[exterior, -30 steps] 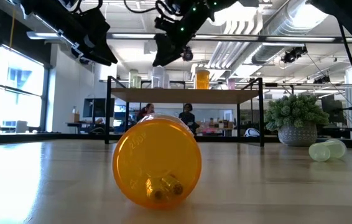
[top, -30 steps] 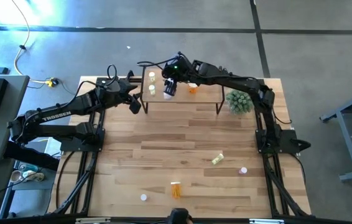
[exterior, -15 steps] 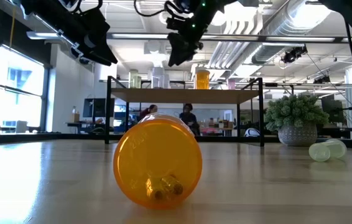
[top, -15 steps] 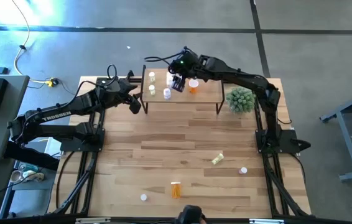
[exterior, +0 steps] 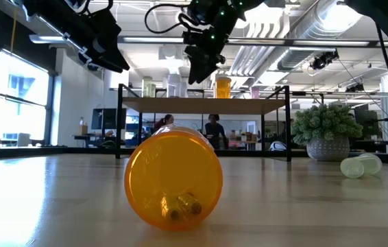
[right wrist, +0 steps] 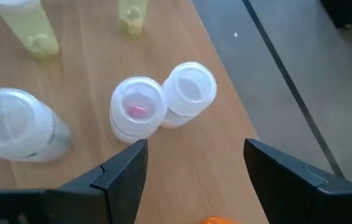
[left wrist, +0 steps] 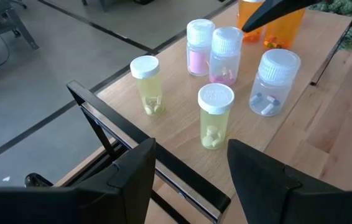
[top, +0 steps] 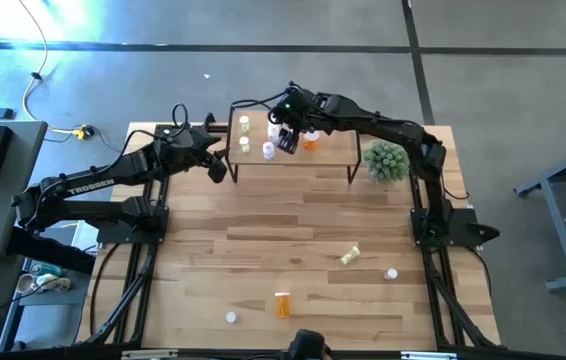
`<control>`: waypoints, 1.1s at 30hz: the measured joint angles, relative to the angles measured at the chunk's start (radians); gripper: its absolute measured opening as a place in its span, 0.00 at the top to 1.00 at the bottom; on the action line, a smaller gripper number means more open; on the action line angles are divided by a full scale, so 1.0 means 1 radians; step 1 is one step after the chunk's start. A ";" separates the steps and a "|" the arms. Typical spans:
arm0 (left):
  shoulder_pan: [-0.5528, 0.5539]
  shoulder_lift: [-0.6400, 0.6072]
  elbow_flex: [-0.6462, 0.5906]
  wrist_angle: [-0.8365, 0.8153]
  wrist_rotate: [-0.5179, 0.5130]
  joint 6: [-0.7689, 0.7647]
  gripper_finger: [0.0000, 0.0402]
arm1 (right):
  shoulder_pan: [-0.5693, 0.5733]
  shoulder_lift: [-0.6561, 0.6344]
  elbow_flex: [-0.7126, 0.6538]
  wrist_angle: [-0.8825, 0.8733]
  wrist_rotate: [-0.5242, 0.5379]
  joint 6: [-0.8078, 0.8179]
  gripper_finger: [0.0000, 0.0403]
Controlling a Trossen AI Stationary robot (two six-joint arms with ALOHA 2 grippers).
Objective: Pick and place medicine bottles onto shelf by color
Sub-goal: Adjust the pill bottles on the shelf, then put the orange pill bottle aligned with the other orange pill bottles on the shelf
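The shelf (top: 328,157) stands at the table's far edge. On its top stand two yellow-green bottles (left wrist: 145,84) (left wrist: 215,115), two pink ones (right wrist: 137,107) (right wrist: 188,92), a clear one (left wrist: 270,82) and two orange ones (top: 310,141). My right gripper (top: 285,140) hovers open above the pink pair, touching nothing. My left gripper (top: 218,165) waits open off the shelf's left end, empty. On the table's near half are an orange bottle (top: 282,304), a yellow-green one (top: 350,256), a pink one (top: 391,273) and a white one (top: 231,318). The orange one (exterior: 173,178) and the yellow-green one (exterior: 358,165) lie on their sides.
A green spiky plant in a pot (top: 385,161) stands just right of the shelf. People (exterior: 208,127) show in the room behind the table. The wooden tabletop (top: 293,220) between the shelf and the loose bottles is bare.
My right gripper has shifted a little toward the table's right edge above the shelf and tipped further downward, staying open. My left arm has kept still.
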State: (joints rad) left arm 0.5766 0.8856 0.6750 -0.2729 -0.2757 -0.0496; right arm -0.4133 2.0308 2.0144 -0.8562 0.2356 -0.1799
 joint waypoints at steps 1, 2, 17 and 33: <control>0.000 0.000 0.000 0.000 0.000 0.000 0.53 | 0.000 0.004 0.000 -0.001 0.000 0.000 0.36; 0.000 0.000 0.000 0.000 0.000 0.000 0.53 | 0.000 0.008 0.000 0.006 0.000 0.000 0.36; 0.000 0.000 0.000 0.000 0.001 0.000 0.53 | 0.000 0.021 0.000 0.038 0.000 -0.009 0.36; 0.000 0.000 0.000 0.000 0.001 0.000 0.53 | 0.030 -0.009 0.000 -0.003 0.017 -0.001 0.36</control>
State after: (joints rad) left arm 0.5762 0.8856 0.6750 -0.2729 -0.2745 -0.0498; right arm -0.3831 2.0215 2.0144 -0.8589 0.2526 -0.1810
